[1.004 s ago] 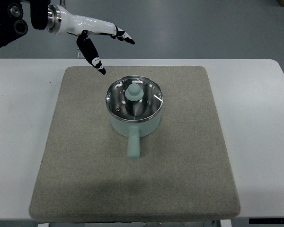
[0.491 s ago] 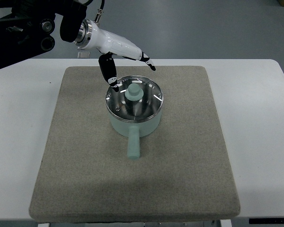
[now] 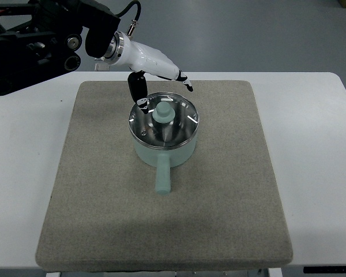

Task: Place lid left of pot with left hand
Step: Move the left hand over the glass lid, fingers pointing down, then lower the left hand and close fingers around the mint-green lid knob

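Reaching step: left hand (image 3: pixel 157 74) up over the back left edge of the pot (image 3: pixel 164 151), fingers (image 3: pixel 139 91) loose and apart, holding nothing, thumb pointing down just beside the knob (image 3: pixel 162 113), lid (image 3: pixel 164 122) not yet lifted and sitting on the pot in the middle of the mat (image 3: pixel 161 219). Next, probably: drop a bit lower, close around the knob, lift straight up, then carry over to the bare mat left of the pot. Counted: one pot, one lid, one knob, one mat, one table (image 3: pixel 23 173), one hand showing.
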Controlling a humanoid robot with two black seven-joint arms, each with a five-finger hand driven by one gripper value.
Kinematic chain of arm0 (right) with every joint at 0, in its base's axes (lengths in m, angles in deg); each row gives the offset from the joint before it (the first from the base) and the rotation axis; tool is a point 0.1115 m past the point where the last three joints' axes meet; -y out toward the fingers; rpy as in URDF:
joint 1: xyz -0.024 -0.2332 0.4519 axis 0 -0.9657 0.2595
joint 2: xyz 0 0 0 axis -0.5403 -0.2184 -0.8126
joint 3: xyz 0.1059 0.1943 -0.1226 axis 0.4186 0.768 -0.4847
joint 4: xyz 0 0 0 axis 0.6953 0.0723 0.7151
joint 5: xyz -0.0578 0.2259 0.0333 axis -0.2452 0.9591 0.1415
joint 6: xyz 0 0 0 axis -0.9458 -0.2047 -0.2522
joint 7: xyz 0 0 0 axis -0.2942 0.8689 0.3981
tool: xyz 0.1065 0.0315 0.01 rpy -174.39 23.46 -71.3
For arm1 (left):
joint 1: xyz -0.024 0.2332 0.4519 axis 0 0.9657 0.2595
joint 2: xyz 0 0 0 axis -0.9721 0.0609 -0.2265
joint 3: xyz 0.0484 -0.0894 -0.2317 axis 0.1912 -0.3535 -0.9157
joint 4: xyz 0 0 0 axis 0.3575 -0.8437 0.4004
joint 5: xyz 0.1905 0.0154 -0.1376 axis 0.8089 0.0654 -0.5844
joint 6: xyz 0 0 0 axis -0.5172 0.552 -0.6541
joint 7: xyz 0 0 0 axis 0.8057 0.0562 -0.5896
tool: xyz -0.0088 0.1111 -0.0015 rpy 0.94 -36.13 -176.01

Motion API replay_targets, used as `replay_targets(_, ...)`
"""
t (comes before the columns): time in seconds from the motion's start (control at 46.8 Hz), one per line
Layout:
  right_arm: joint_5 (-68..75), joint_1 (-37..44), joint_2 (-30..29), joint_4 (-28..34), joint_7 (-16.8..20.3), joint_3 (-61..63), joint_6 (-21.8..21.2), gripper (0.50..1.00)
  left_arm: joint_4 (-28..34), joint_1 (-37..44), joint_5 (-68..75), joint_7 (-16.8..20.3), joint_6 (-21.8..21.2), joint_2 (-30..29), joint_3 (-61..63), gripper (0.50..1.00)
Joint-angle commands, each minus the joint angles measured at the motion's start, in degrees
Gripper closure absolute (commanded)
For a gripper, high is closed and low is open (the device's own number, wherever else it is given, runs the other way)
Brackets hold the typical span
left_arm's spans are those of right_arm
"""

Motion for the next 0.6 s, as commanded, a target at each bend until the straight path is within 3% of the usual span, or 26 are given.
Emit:
replay_targets(0.0,0.00,0.00,0.00,0.00,0.00,0.00,0.00,0.576,-0.09,0.00,0.05,0.00,0.01,0.52,0.00,0.645)
replay_targets(0.577,0.00,0.00,0.00,0.00,0.00,0.00,0.00,0.576,-0.18,0.27,0.05,0.00,0.01,0.78,0.79,0.645)
